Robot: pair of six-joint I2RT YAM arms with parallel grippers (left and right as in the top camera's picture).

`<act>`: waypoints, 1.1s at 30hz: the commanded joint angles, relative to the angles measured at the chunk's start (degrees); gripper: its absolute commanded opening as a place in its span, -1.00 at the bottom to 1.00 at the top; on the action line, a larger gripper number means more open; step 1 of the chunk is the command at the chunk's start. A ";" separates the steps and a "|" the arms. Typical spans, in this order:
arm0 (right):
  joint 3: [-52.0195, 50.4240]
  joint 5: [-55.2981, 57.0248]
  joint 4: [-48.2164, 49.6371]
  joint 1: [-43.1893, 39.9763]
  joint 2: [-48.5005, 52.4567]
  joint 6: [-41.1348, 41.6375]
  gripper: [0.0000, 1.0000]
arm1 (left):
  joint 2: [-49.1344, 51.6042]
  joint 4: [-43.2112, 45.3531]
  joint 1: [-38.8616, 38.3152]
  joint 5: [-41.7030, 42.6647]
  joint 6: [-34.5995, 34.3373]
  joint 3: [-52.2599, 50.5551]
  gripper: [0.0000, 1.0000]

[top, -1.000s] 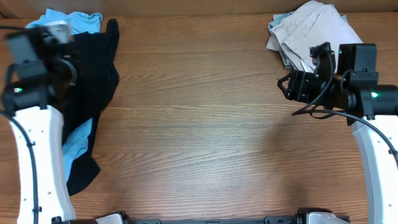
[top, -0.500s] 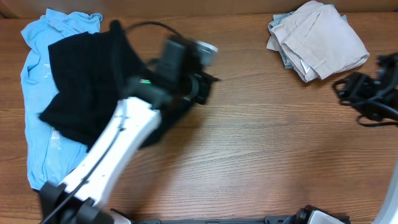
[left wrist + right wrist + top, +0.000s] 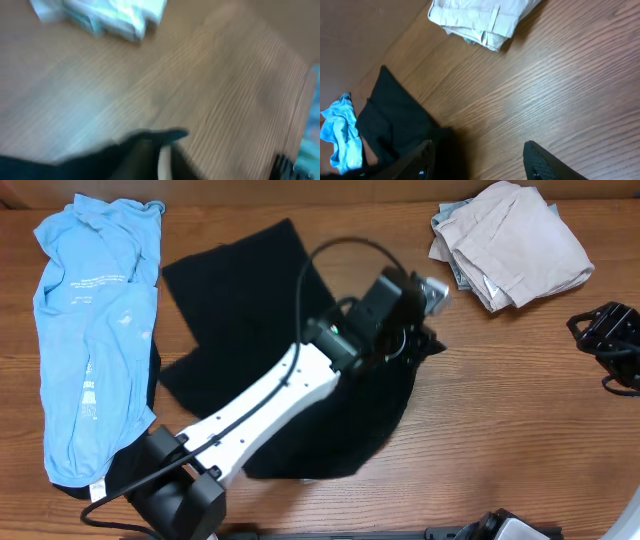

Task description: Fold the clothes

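Overhead, black garment: the black garment (image 3: 250, 320) sprawls over the middle of the worktop (image 3: 500, 440). One flap reaches toward the far edge, and the rest is rumpled toward the near edge, partly under the left arm (image 3: 270, 395).
Overhead, left gripper: the left gripper (image 3: 420, 338) is at the garment's right-hand tip, on it or just above it. From up here I cannot tell whether it is pinching the cloth.
Overhead, right gripper: the right gripper (image 3: 605, 340) hangs by the right edge, well apart from any cloth.
Overhead, other clothes: the light blue T-shirt (image 3: 95, 330) lies stretched along the left edge. The beige pile (image 3: 510, 245) sits folded in the far right corner.
Left wrist, what shows: all blurred, with dark cloth low at the left, bare wood beyond it and the beige pile at the top. A pale strip beside the cloth could be a tag or a finger, so the grip cannot be read here either.
Right wrist, tool: its fingers (image 3: 540, 160) are spread with nothing between them, only bare wood. The black garment is off to the left and the beige pile ahead.
Step in hand: I'd say it is laying the black garment out in the middle, ready for folding.
Next move: the cloth looks too bunched to fold. It probably needs flattening first, with each gripper taking a corner and pulling it smooth.
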 commanded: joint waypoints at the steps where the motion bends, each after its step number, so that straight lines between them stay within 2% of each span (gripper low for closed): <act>1: 1.31 -2.45 -1.84 0.00 -0.96 -2.56 0.24 | -0.98 -1.38 3.45 0.79 0.22 10.69 0.54; 2: 1.16 -2.86 -2.49 0.20 -0.96 -3.19 0.29 | -1.01 -2.82 4.35 0.79 0.85 12.87 0.89; 3: 0.87 -3.06 -3.21 0.68 -0.96 -3.67 0.30 | -1.01 -4.24 5.16 0.70 1.40 14.47 1.00; 9: -0.02 -2.97 -7.45 7.54 -0.83 -6.21 0.38 | -1.03 -21.00 13.44 0.13 3.08 23.54 0.99; 10: -0.92 -2.43 -7.61 11.39 -0.83 -6.14 0.39 | -1.03 -28.57 17.03 0.07 4.13 24.98 1.00; 12: -2.56 -0.83 -6.91 15.67 -0.83 -5.53 0.38 | -0.98 -35.32 20.15 -1.18 5.81 25.00 0.99; 18: -12.59 6.75 1.33 25.03 -0.83 3.43 0.38 | 1.68 -51.08 25.38 -17.51 6.12 23.52 0.99; 23: -23.52 6.71 10.43 29.18 -0.72 7.30 0.31 | 4.48 -53.11 27.89 -20.65 6.10 21.11 1.00; 33: -39.82 9.60 29.27 36.00 2.08 13.25 0.28 | 13.70 -45.75 29.07 -19.63 10.60 20.44 0.98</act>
